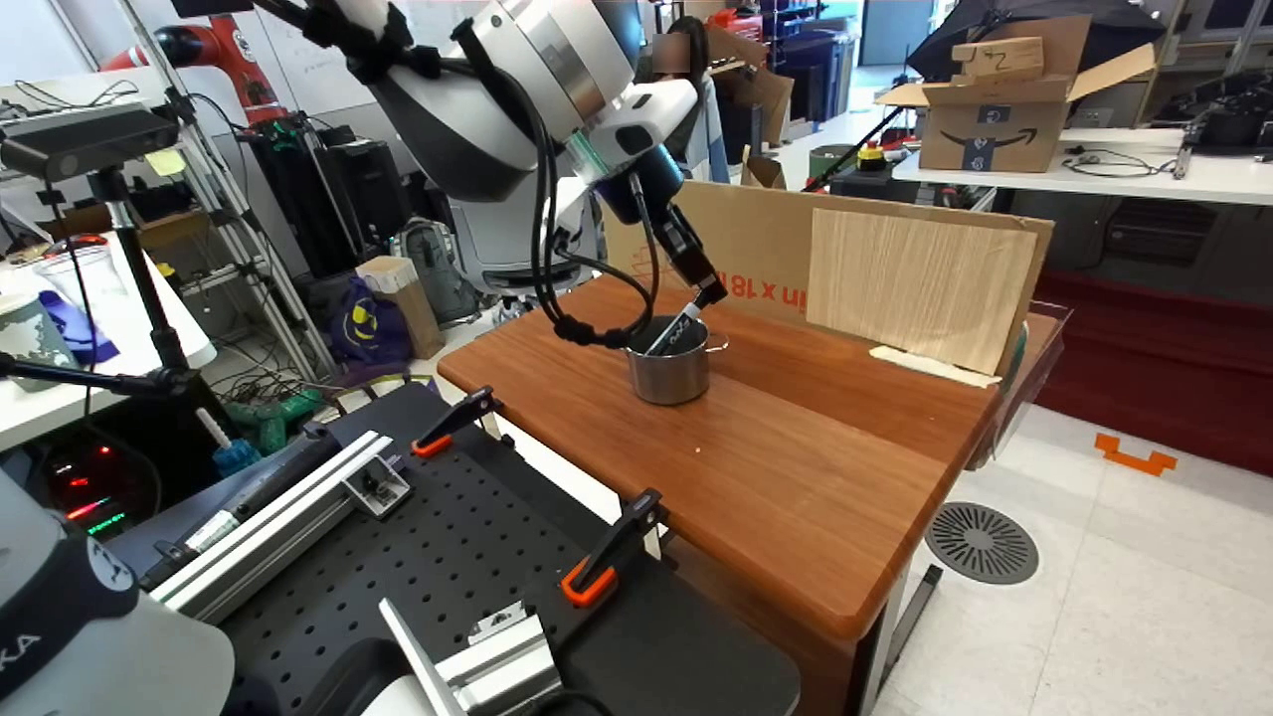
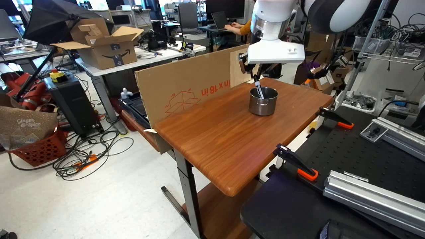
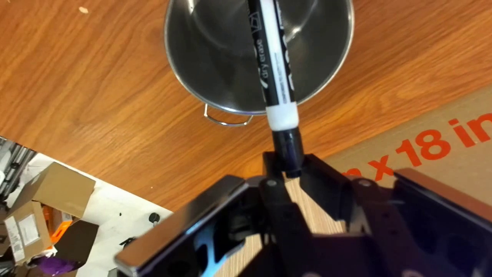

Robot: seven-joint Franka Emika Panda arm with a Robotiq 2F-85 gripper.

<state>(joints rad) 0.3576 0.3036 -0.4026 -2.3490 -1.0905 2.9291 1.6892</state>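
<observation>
- Black and white, the marker (image 3: 273, 65) tilts down into the steel pot (image 1: 668, 380), lower end inside the rim!
- Pincer (image 3: 291, 166) gripping it, closed tight on its black upper end.
- Pot standing left of centre on the brown table (image 1: 786, 447), in an exterior view.
- Cardboard (image 2: 189, 81) rises along the far edge; black bench (image 1: 467, 507) on the near side.

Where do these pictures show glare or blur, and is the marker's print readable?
In the wrist view, bright glints inside the metal pot, "dry erase" readable on the marker, the jaws rather soft near the lower edge; in an exterior view, background patches washed out at the top.
</observation>
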